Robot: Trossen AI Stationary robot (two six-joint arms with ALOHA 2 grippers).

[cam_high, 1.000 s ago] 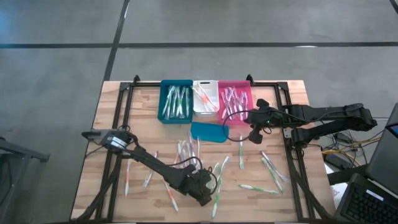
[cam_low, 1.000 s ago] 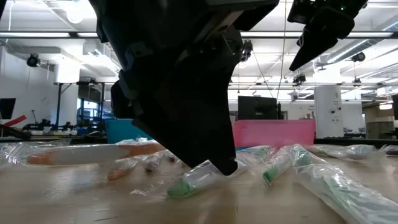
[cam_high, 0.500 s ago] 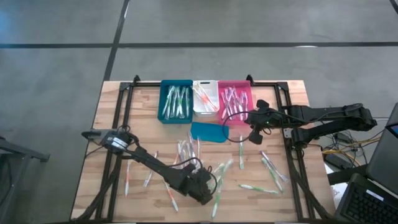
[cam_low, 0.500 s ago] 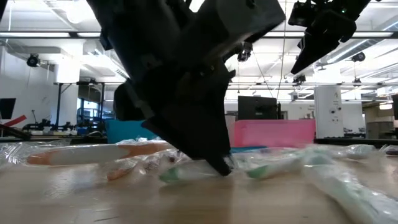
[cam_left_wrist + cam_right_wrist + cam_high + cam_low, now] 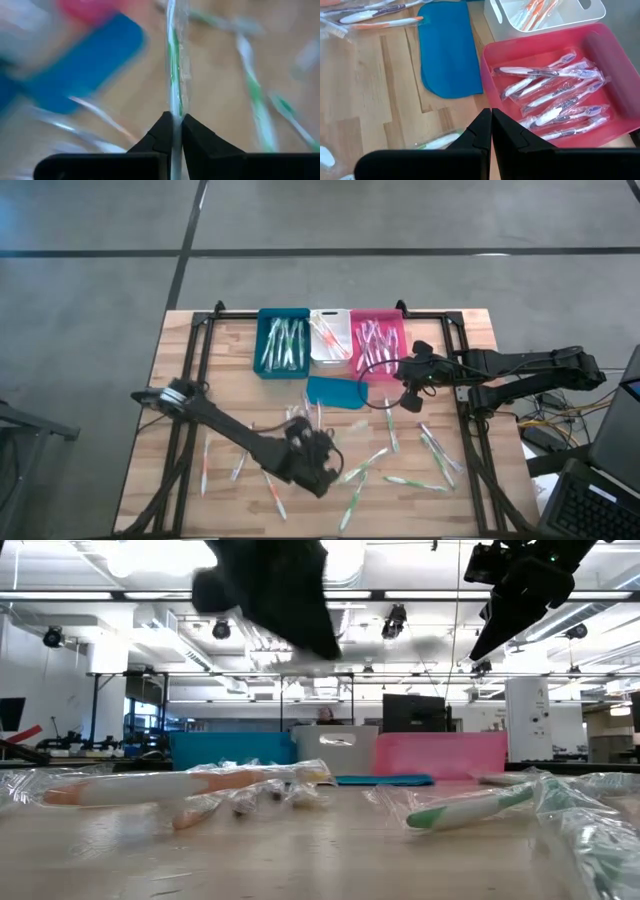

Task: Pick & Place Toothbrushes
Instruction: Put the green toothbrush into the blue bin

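A: Which step is this?
B: The pick. The left tool (image 5: 174, 131) is clamped on a green toothbrush (image 5: 174, 60), off the counter (image 5: 180, 390), well short of the teal bin (image 5: 283, 343).
A: Next?
B: Probably carry it there; open room above the scattered brushes. The right tool (image 5: 491, 131), closed and empty, hangs beside the pink bin (image 5: 615, 65).

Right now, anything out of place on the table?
The flat teal lid-like piece lies loose on the wood before the white bin, holding nothing. Wrapped toothbrushes lie scattered at odd angles nearby.
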